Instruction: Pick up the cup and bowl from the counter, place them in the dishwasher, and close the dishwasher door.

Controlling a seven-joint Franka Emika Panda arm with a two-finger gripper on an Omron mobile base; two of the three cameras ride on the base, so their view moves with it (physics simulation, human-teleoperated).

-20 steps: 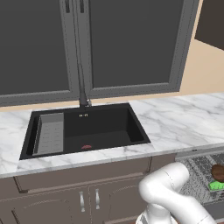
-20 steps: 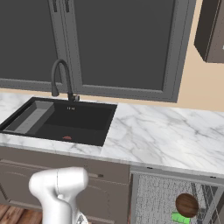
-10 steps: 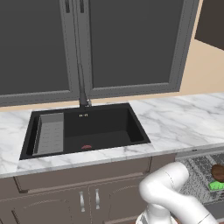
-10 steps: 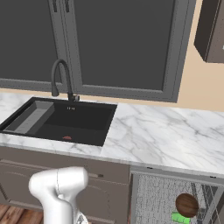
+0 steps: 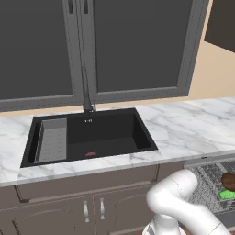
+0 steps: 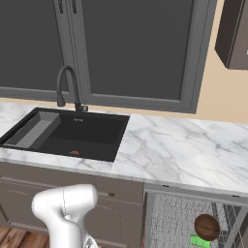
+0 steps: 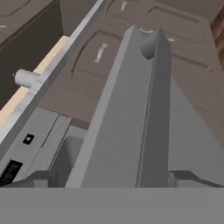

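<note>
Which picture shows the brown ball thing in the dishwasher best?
The right base view: the brown round thing shows whole there, sitting on the wire rack of the open dishwasher with a green thing beside it. The left base view catches it at the right edge, partly cut off.

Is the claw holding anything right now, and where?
Nothing clearly gripped: the open claw straddles the edge of the grey dishwasher door; contact cannot be told.
</note>
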